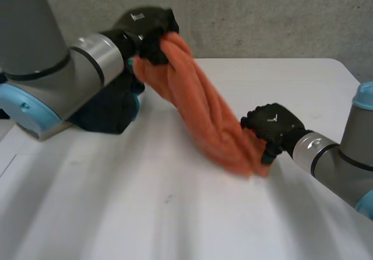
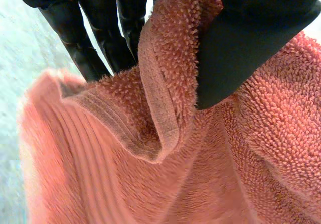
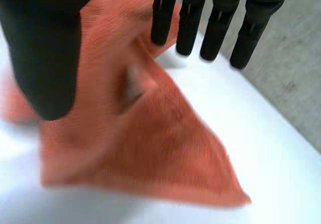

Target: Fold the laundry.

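We hold the orange towel (image 1: pixel 204 111) stretched above the white bench (image 1: pixel 145 213), our left hand (image 1: pixel 150 27) pinching its raised far-left end and our right hand (image 1: pixel 273 127) open at its low near-right end.

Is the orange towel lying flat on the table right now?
No, the orange towel hangs bunched between the left robot hand, raised above the table, and the right robot hand, only the left gripping an end.

My white table (image 1: pixel 175 213) carries a dark item and the orange towel (image 1: pixel 205 109), whose lower end rests on it right of the middle beside my right robot hand (image 1: pixel 274 126), while the rest rises clear toward the far left.
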You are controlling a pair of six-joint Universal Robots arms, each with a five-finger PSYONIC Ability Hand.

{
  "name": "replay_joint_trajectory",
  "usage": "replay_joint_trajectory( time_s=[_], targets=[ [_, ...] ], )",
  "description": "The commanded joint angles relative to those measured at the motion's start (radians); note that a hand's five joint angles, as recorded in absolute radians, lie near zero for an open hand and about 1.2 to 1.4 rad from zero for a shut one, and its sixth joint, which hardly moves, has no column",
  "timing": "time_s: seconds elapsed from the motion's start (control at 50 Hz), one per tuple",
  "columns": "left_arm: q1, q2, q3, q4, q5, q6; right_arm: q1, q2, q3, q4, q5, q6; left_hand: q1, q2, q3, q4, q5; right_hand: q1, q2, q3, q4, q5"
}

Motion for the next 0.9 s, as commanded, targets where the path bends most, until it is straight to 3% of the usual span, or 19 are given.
replay_joint_trajectory(
  time_s=[0.02,0.12,0.22,0.3,0.48,0.58,0.6,0.62,0.74,0.82,0.9],
  targets=[
    [-0.043,0.012,-0.019,-0.077,-0.039,0.136,0.009,0.012,-0.176,0.057,0.107,0.062,0.234,0.203,0.208,0.194,0.255,-0.196,-0.197,-0.210,-0.208,-0.188],
    [-0.055,0.084,-0.078,-0.098,-0.050,0.204,0.002,-0.019,-0.342,0.079,0.093,0.176,0.234,0.203,0.208,0.194,0.255,-0.184,-0.185,-0.198,-0.197,-0.176],
    [-0.053,0.195,-0.172,-0.112,-0.052,0.288,0.013,0.047,-0.516,0.220,-0.023,0.204,0.234,0.203,0.208,0.194,0.255,-0.181,-0.182,-0.195,-0.194,-0.173],
    [-0.055,0.317,-0.284,-0.106,-0.053,0.359,0.058,0.219,-0.723,0.365,-0.117,0.176,0.234,0.203,0.208,0.194,0.255,-0.178,-0.179,-0.192,-0.191,-0.170],
    [-0.058,0.434,-0.411,-0.043,-0.055,0.414,0.135,0.569,-1.069,0.570,-0.154,0.121,0.234,0.203,0.208,0.194,0.255,-0.143,-0.144,-0.157,-0.156,-0.135],
    [-0.037,0.423,-0.428,0.021,-0.068,0.419,0.160,0.695,-1.224,0.643,-0.149,0.132,0.234,0.203,0.208,0.194,0.255,0.513,0.512,0.499,0.501,0.521],
    [-0.026,0.408,-0.427,0.038,-0.074,0.426,0.161,0.716,-1.266,0.651,-0.148,0.148,0.234,0.203,0.208,0.194,0.255,0.814,0.813,0.800,0.802,0.822],
    [-0.018,0.400,-0.425,0.047,-0.078,0.433,0.160,0.718,-1.288,0.650,-0.146,0.162,0.234,0.203,0.208,0.194,0.255,0.945,0.944,0.931,0.933,0.953],
    [0.028,0.338,-0.344,0.077,-0.093,0.459,0.126,0.667,-1.373,0.592,-0.131,0.331,0.234,0.203,0.208,0.194,0.255,0.958,0.957,0.945,0.946,0.967],
    [0.033,0.308,-0.237,0.074,-0.107,0.437,0.095,0.562,-1.347,0.438,-0.057,0.409,0.234,0.203,0.208,0.194,0.255,0.958,0.957,0.945,0.946,0.967],
    [0.025,0.293,-0.134,0.069,-0.116,0.400,0.063,0.433,-1.200,0.312,0.022,0.463,0.234,0.203,0.208,0.194,0.255,0.958,0.957,0.945,0.946,0.967]
  ],
)
